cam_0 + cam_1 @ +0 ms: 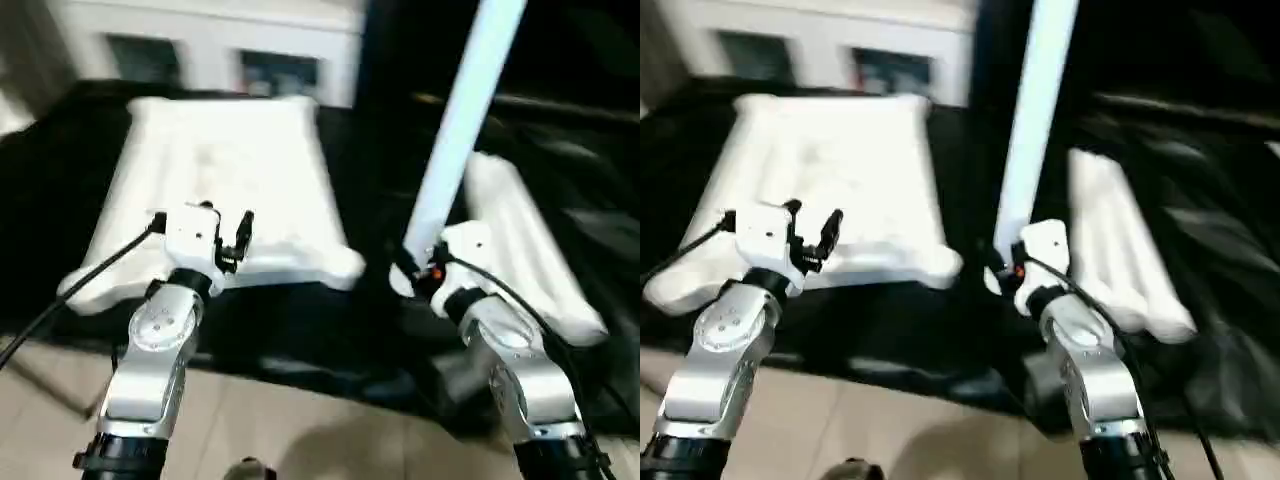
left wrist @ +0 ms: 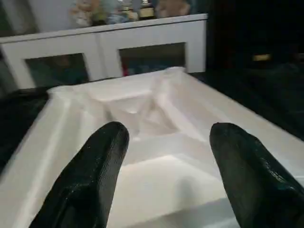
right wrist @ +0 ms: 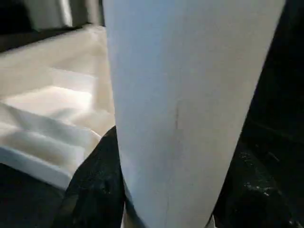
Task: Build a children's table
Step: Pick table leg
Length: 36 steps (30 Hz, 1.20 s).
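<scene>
White plastic makes up the table top (image 1: 222, 190), which lies ribbed side up on a black surface (image 1: 45, 200) at the left of the scene, its far edge toward a white cabinet (image 2: 109, 45) with glazed doors. Over the near edge of that top hangs the left gripper (image 1: 232, 237), its two black fingers (image 2: 90, 175) spread apart with nothing between them; the left wrist view looks past them down into the moulded ribs of the underside. To the right, past a strip of the black surface, the right gripper (image 1: 415, 272) is clamped around the lower end of a table leg (image 1: 460, 125), a long pale tube that rises steeply and leans a little to the right, leaving the top of the head view. Just right of that hand lie more legs (image 1: 1120, 255) side by side on the dark cover, running from near to far. Nearest the robot, pale floor (image 1: 300, 435) shows beneath the silver forearms.
</scene>
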{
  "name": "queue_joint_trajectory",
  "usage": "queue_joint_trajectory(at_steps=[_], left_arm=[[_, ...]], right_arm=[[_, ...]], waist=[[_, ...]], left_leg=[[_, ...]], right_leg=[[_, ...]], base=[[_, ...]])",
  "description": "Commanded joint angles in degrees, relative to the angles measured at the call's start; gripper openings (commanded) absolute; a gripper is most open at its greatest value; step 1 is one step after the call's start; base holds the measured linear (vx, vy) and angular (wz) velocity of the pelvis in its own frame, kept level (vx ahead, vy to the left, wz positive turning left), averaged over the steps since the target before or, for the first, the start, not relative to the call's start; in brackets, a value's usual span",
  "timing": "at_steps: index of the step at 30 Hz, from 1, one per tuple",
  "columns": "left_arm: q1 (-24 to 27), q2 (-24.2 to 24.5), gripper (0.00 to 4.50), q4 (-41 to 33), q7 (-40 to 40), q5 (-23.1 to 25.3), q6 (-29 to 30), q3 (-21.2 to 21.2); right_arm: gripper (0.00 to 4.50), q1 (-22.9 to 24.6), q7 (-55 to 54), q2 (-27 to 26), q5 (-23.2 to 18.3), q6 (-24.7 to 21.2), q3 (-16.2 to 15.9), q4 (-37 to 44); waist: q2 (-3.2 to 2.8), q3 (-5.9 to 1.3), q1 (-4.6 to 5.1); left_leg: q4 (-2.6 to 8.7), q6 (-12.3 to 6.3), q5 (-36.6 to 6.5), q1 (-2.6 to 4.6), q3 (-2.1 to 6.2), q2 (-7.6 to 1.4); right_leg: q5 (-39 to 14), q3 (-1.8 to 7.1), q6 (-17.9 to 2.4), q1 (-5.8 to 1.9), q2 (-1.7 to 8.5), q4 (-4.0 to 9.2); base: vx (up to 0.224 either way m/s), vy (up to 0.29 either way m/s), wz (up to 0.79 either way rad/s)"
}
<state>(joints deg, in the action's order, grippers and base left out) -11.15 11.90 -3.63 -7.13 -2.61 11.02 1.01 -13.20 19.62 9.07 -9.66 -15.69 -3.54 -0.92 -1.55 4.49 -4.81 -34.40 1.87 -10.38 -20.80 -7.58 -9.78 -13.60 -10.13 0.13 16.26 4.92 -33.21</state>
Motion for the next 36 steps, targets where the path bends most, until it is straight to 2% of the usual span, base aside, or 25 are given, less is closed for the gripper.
queue_joint_trajectory(at_steps=[1, 2, 4, 7, 8, 9, 10, 11, 12, 13, 14, 15, 16, 18, 19, 20, 21, 22, 23, 24, 25, 28, 30, 33, 36], left_arm=[[-0.59, -0.20, 3.25, -0.61, -0.37, -0.09, 0.70, -0.30], [-0.59, -0.20, 3.25, -0.61, -0.37, -0.09, 0.70, -0.30], [-0.81, -0.14, 3.25, -0.53, -0.58, -0.22, 0.93, -0.15], [-0.84, -0.05, 3.25, -0.44, -0.78, -0.32, 1.06, 0.00], [-0.91, 0.01, 3.25, -0.22, -0.83, -0.34, 1.02, 0.12], [-0.89, 0.08, 3.25, -0.12, -0.89, -0.36, 1.02, 0.23], [-1.06, 0.12, 3.25, 0.12, -0.93, -0.35, 1.03, 0.33], [-1.10, 0.13, 3.25, 0.14, -0.94, -0.35, 1.05, 0.35], [-1.16, 0.13, 3.25, 0.14, -0.98, -0.34, 1.08, 0.39], [-1.22, 0.16, 3.25, 0.18, -1.03, -0.33, 1.03, 0.42], [-1.37, 0.28, 3.25, 0.46, -1.16, -0.28, 0.91, 0.46], [-1.38, 0.37, 3.25, 0.55, -1.18, -0.24, 0.67, 0.54], [-1.34, 0.33, 3.25, 0.60, -1.58, -0.77, 0.30, 0.75], [-1.47, 0.64, 3.25, 0.91, -2.45, -1.38, 1.59, 0.77], [-1.45, 1.24, 3.25, 1.29, -3.15, -1.22, 1.71, 0.52], [-1.41, 1.97, 3.25, 1.81, -4.52, -1.64, 2.06, 0.39], [-1.25, 3.09, 3.25, 2.56, -6.72, -2.26, 1.88, 0.41], [-1.25, 3.09, 3.42, 2.56, -6.72, -2.26, 1.88, 0.41], [-1.27, 3.87, 3.53, 2.99, -8.97, -3.62, 1.91, 0.82], [-1.32, 4.32, 3.53, 3.26, -10.31, -4.43, 1.90, 1.10], [-1.38, 5.88, 3.53, 3.39, -13.76, -5.67, 2.55, 0.70], [-1.67, 9.39, 3.88, 3.87, -19.73, -6.60, 3.55, -0.77], [-2.73, 14.30, 3.96, 5.16, -29.12, -7.99, 4.66, -3.19], [-3.16, 18.12, 4.32, 4.48, -38.09, -10.03, 7.81, -5.99], [-3.85, 21.68, 4.45, 3.90, -45.55, -11.25, 11.21, -9.32]], right_arm=[[1.90, -0.18, 0.55, 0.85, -0.58, 0.16, 0.61, 0.08], [1.90, -0.18, 0.55, 0.85, -0.58, 0.16, 0.61, 0.08], [1.90, -0.28, 0.58, 0.68, -0.75, 0.15, 0.75, 0.10], [1.90, -0.31, 0.86, 0.65, -0.47, 0.03, 0.58, -0.08], [1.90, -0.40, 0.88, 0.55, -0.52, 0.02, 0.68, -0.26], [1.90, -0.41, 0.77, 0.45, -0.60, -0.30, 0.79, -0.34], [1.90, -0.56, 0.71, 0.35, -0.77, -0.20, 1.02, -0.57], [1.90, -0.58, 0.72, 0.31, -0.85, -0.02, 1.10, -0.59], [1.90, -0.61, 0.79, 0.23, -0.98, 0.39, 1.26, -0.61], [1.90, -0.62, 0.78, 0.17, -1.19, 0.49, 1.48, -0.52], [1.90, -0.74, 0.98, 0.58, -0.89, 0.56, 1.39, -0.47], [1.90, -0.81, 0.95, 0.80, -0.70, 0.59, 1.40, -0.42], [1.90, -0.92, 1.04, 1.08, -0.56, 0.71, 1.42, -0.33], [1.90, -1.46, 1.38, 1.52, -0.54, 1.12, 1.84, -0.64], [1.90, -1.87, 1.55, 1.67, -0.77, 1.11, 2.30, -0.82], [1.90, -2.45, 1.92, 1.90, -1.19, 0.97, 2.83, -1.15], [1.90, -3.35, 3.05, 2.37, -1.91, 0.94, 3.37, -1.62], [1.90, -3.35, 3.05, 2.37, -1.91, 0.94, 3.37, -1.62], [1.90, -3.90, 4.13, 2.89, -2.40, 0.96, 3.38, -1.73], [1.90, -4.23, 4.75, 3.22, -2.68, 0.98, 3.33, -1.79], [1.90, -4.74, 5.94, 3.67, -3.38, 1.00, 3.41, -1.87], [1.90, -5.62, 8.30, 4.49, -4.72, 0.77, 3.66, -2.10], [1.90, -6.64, 13.56, 5.70, -8.51, -3.22, 3.75, -2.00], [1.90, -7.28, 17.46, 7.40, -8.96, -4.44, 2.10, -2.33], [1.90, -7.60, 20.53, 8.91, -8.68, -4.98, 0.60, -2.83]], waist=[[-0.99, -2.52, 1.71], [-0.89, -2.65, 1.94], [0.13, -3.87, 1.53], [0.75, -4.96, 0.63], [-0.74, -5.64, 1.12], [-0.09, -5.81, 1.98], [-0.34, -5.53, 3.11], [0.09, -5.44, 3.25], [1.14, -4.99, 3.14], [2.37, -4.49, 2.63], [5.66, -4.58, -0.91], [4.22, -5.49, -1.53], [3.91, -5.81, -1.23], [1.62, -6.78, -0.72], [-1.42, -7.37, 0.10], [-1.63, -6.81, 1.91], [-1.31, -7.21, 2.47], [0.15, -7.13, 2.31], [1.11, -6.89, 1.94], [1.76, -6.24, 0.37], [1.66, -5.84, -0.38], [0.50, -5.12, 0.77], [0.82, -4.27, 1.14], [0.85, -3.84, 0.89], [1.09, -4.20, 0.84]], left_leg=[[7.56, 5.95, -48.41, 4.62, 3.37, -5.67], [7.58, 5.86, -47.31, 4.85, 3.11, -5.39], [6.21, 2.60, -31.92, 1.73, 0.60, -3.31], [4.14, -3.16, -12.45, -1.02, -1.06, -1.97], [4.43, -1.28, -9.73, 2.78, -2.12, -2.96], [5.78, 1.65, -7.56, 7.62, -0.50, -6.10], [5.88, 2.62, -7.88, 12.03, 0.85, -9.25], [5.71, 2.32, -7.56, 12.93, 0.91, -10.11], [4.93, 1.18, -8.19, 12.02, -1.36, -8.75], [4.13, 1.73, -12.11, 9.66, -4.45, -5.42], [-2.70, -2.44, -15.60, -1.02, -4.48, 2.56], [-6.23, -5.79, -9.69, -4.02, -0.91, 0.83], [-5.82, -5.16, -0.69, -6.25, 0.39, 1.63], [-0.16, -5.60, 15.02, -5.52, 1.30, 0.71], [0.88, -11.37, 24.77, -1.54, 4.00, -2.68], [0.32, -18.02, 32.86, 0.24, 7.11, -6.11], [-0.98, -26.44, 49.21, 4.17, 11.38, -10.20], [-1.65, -23.49, 52.20, 3.08, 10.56, -7.81], [-1.60, -19.95, 45.92, 0.61, 8.43, -4.51], [-1.08, -12.97, 27.52, -3.02, 3.85, 0.37], [0.23, -7.05, 8.66, -2.80, 2.61, -0.27], [3.70, 0.13, -11.26, -1.38, 1.91, -2.13], [4.69, 3.05, -22.25, -0.38, 1.53, -2.50], [4.90, 6.38, -29.26, 0.56, 1.36, -2.53], [5.43, 6.19, -25.14, -0.03, 0.97, -2.71]], right_leg=[[-22.20, 4.08, -5.98, 0.91, 2.61, 3.04], [-20.91, 4.55, -6.63, 1.00, 2.93, 3.25], [-18.95, 6.60, -9.32, -2.42, 4.99, 5.07], [-16.31, 7.14, -7.80, -4.87, 5.30, 5.61], [-14.17, 8.11, -7.51, -2.42, 2.67, 4.59], [-4.64, 7.68, -7.54, 1.02, -0.08, 0.32], [-1.99, 7.09, -6.87, 6.30, 0.76, -2.53], [-0.91, 7.36, -6.51, 7.60, 1.61, -3.52], [2.67, 8.11, -7.74, 7.50, 2.78, -3.35], [3.52, 9.43, -10.03, 5.29, 2.49, -1.47], [1.43, 15.82, -12.62, -5.15, 5.31, 2.65], [9.61, 18.41, -15.15, -7.11, 10.33, 2.85], [23.72, 14.81, -13.10, -6.78, 6.90, 0.28], [41.19, 9.30, -9.42, -4.80, 1.94, -3.95], [36.65, 6.47, -3.00, -0.57, -0.64, -5.81], [28.16, 6.02, -0.68, 2.70, -0.84, -8.69], [12.13, 10.13, 1.15, 7.08, 3.41, -7.60], [13.62, 12.22, 1.99, 7.19, 4.91, -5.49], [16.87, 12.30, 1.80, 5.35, 4.62, -3.96], [20.78, 10.76, -0.53, 2.85, 4.06, -2.41], [14.94, 10.57, -3.19, 2.31, 4.21, -1.30], [-3.34, 9.15, -10.02, 2.54, 2.28, -0.44], [-15.61, 9.50, -10.26, 3.45, 2.50, 0.81], [-27.00, 10.21, -8.00, 4.45, 3.54, 2.45], [-21.35, 10.30, -8.19, 4.24, 3.22, 1.79]], base=[[0.082, 0.024, -0.05], [0.091, 0.008, -0.08], [0.101, 0.005, -0.09], [0.100, 0.001, -0.07], [0.170, 0.007, -0.27], [0.170, 0.007, -0.27], [0.192, -0.015, -0.48], [0.151, -0.052, -0.56], [0.151, -0.052, -0.56], [0.174, -0.079, -0.56], [0.192, -0.054, -0.29], [0.192, -0.054, -0.29], [0.148, -0.035, -0.11], [0.000, 0.000, 0.00], [-0.066, -0.004, -0.20], [-0.013, -0.025, -0.35], [-0.013, -0.025, -0.35], [-0.032, 0.014, -0.31], [-0.078, 0.072, -0.15], [-0.078, 0.072, -0.15], [-0.076, 0.024, -0.04], [-0.098, 0.005, -0.04], [-0.045, 0.005, -0.03], [-0.090, 0.008, -0.05], [-0.056, 0.014, -0.05]])
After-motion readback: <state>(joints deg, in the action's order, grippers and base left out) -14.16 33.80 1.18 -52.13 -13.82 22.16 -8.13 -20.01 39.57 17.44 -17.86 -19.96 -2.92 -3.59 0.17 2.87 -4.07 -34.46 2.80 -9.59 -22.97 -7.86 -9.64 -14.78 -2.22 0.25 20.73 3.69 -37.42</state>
